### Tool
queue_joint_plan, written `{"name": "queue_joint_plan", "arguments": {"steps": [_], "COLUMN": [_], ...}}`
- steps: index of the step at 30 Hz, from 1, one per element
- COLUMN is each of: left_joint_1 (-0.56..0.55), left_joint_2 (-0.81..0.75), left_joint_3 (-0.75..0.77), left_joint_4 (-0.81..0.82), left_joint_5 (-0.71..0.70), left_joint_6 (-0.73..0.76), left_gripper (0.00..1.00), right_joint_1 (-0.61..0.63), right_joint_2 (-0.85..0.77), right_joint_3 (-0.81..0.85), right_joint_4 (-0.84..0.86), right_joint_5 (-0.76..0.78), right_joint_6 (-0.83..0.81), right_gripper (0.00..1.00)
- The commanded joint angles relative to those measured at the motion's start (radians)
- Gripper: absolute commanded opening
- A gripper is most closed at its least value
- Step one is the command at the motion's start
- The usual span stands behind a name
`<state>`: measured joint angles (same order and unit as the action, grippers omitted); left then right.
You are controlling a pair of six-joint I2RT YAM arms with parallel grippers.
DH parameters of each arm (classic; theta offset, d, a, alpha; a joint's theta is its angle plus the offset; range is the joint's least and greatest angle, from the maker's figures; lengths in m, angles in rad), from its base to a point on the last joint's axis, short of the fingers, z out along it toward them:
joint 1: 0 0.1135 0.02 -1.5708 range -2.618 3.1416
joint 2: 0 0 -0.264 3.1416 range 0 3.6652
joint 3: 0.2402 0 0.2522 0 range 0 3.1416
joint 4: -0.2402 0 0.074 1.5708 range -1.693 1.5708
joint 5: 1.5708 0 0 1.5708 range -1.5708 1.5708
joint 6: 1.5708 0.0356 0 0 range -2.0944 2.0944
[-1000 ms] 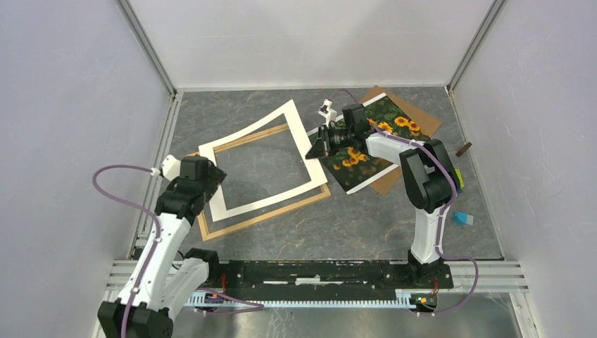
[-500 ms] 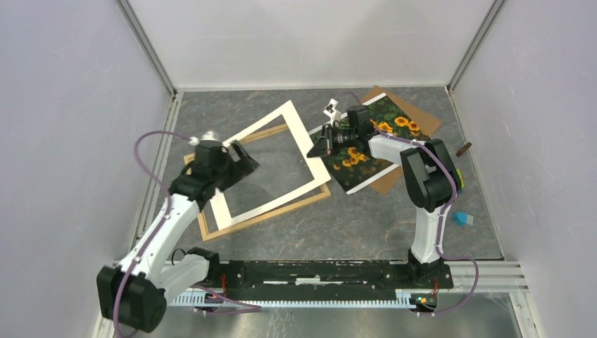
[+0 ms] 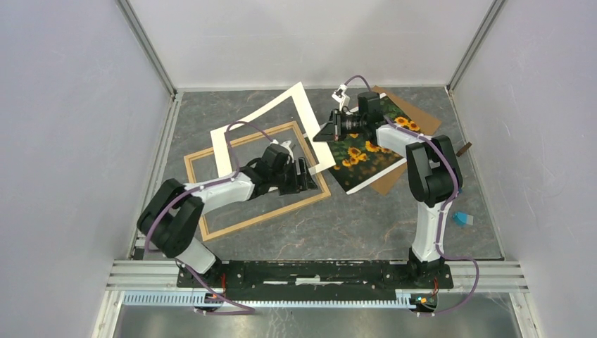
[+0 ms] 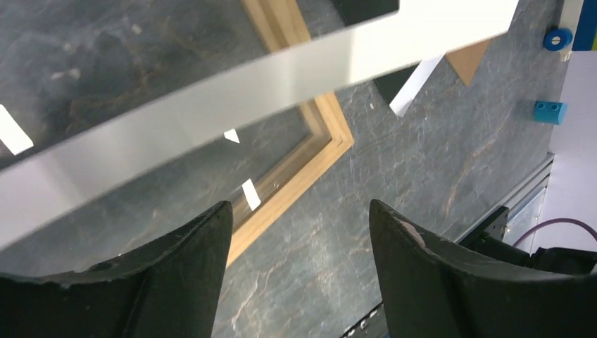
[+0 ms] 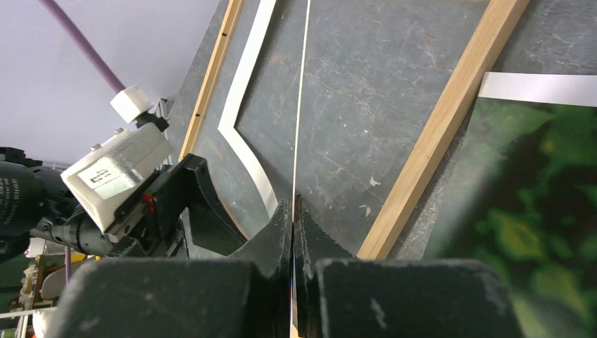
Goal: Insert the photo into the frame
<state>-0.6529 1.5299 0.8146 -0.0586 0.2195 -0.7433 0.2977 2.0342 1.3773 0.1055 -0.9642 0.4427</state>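
The light wooden frame (image 3: 267,213) lies flat on the dark table, left of centre. The photo (image 3: 369,153) of sunflowers rests to its right on a brown backing board (image 3: 419,121). My right gripper (image 3: 336,129) is shut on the right edge of the white mat (image 3: 257,114) and holds it tilted up above the frame. In the right wrist view the mat (image 5: 300,105) shows edge-on between the shut jaws of that gripper (image 5: 292,211), with the photo (image 5: 535,211) at right. My left gripper (image 3: 308,179) hovers open and empty over the frame's right corner (image 4: 331,134), by the near edge of the raised mat (image 4: 246,84).
A blue block (image 3: 462,218) and a small brown object (image 3: 463,148) lie by the right wall. The blue block (image 4: 549,110) and a blue ring (image 4: 556,39) show in the left wrist view. An aluminium rail (image 3: 493,271) runs along the near edge.
My left arm has swung from the left side across the frame to its right corner. My right gripper has raised the mat and carried it toward the back.
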Motion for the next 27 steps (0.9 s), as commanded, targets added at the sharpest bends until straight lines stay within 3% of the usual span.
{"name": "queue_joint_plan", "arguments": {"steps": [1, 13, 16, 21, 27], "left_joint_1": [-0.01, -0.01, -0.008, -0.01, -0.01], "left_joint_2": [0.089, 0.226, 0.218, 0.096, -0.16], "left_joint_3": [0.084, 0.074, 0.081, 0.105, 0.156], "left_joint_4": [0.15, 0.111, 0.087, 0.052, -0.121], "left_joint_5": [-0.01, -0.009, -0.034, -0.032, -0.092], "left_joint_6": [-0.015, -0.182, -0.165, -0.063, 0.127], "left_gripper": [0.75, 0.73, 0.74, 0.82, 0.93], "right_joint_1": [0.005, 0.006, 0.006, 0.006, 0.012], "right_joint_2": [0.007, -0.002, -0.005, -0.015, -0.031], "right_joint_3": [0.001, -0.021, -0.029, -0.036, -0.058], "right_joint_4": [0.004, 0.002, 0.005, 0.005, 0.017], "right_joint_5": [-0.028, -0.011, -0.011, 0.004, -0.057], "right_joint_6": [-0.04, -0.046, -0.047, -0.033, 0.042], "right_gripper": [0.0, 0.0, 0.0, 0.0, 0.0]}}
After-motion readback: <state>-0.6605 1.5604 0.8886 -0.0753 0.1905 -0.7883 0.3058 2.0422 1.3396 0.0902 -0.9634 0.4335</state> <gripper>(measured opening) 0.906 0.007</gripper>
